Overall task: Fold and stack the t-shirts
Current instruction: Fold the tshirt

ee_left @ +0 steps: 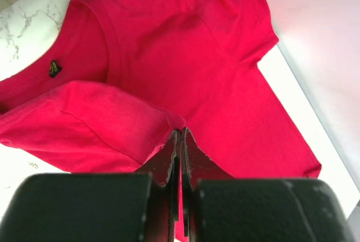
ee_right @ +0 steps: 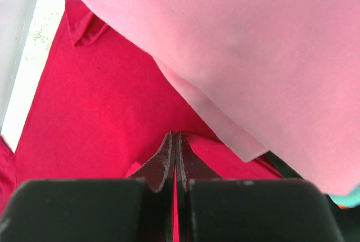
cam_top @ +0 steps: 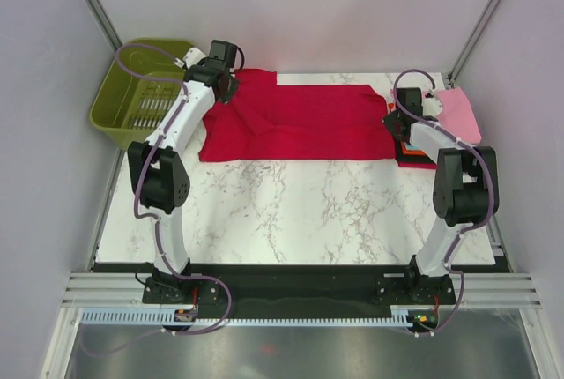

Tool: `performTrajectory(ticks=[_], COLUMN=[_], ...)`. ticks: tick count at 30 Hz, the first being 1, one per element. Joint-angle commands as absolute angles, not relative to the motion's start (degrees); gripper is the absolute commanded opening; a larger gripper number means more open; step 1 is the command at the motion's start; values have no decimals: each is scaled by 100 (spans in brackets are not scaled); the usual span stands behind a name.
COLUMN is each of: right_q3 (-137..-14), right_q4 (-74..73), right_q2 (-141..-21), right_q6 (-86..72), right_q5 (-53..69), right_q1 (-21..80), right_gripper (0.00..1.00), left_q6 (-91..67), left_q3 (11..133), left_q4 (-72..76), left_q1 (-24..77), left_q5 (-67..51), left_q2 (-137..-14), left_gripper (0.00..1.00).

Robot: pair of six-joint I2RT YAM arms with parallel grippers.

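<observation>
A: Where's the crimson t-shirt [cam_top: 300, 123] rn?
B: Spread along the tabletop's [cam_top: 291, 220] far edge, long axis left-right, collar end twd the far-left corner.
A: End effectors?
B: Left end effector [ee_left: 180, 133] clenched on a fold at that end. Right end effector [ee_right: 174, 136] pinches the opposite end, just left of the pink t-shirt [cam_top: 460, 115]. One arm per end, imo.
</observation>
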State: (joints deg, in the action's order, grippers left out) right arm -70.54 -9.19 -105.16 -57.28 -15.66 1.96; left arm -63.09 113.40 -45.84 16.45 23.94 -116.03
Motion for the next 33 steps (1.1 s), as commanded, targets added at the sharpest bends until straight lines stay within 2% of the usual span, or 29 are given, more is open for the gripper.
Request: performTrajectory(ticks=[1, 13, 21, 26, 33], right_q3=[-7312, -7436, -6953, -6523, -5802], right_q4=[-527, -343, -167, -158, -263], right_q2=[-10635, -10855, -10407, -9950, -9142], right_q6=[-5871, -5810, -5669, -5520, -5213], right_q5=[-1415, -1143, -932, -668, -492], right_q1=[149, 141, 149, 149, 141], right_gripper=[0, 0, 0, 0, 0], left_q6=[-6284, -6355, -6275, -6293, -6416], left_q3=[11479, 11118, 10470, 9863, 8422], left_q4=[-4605, -4851, -4878, -4896, -5001], left_q1=[1521, 1380, 1380, 1389, 1529], left_q5=[2856, 3015, 2936, 2786, 2470], left_q2=[-11619, -11294, -10688, -9872, -8545], left_gripper=[2, 2, 2, 2, 2])
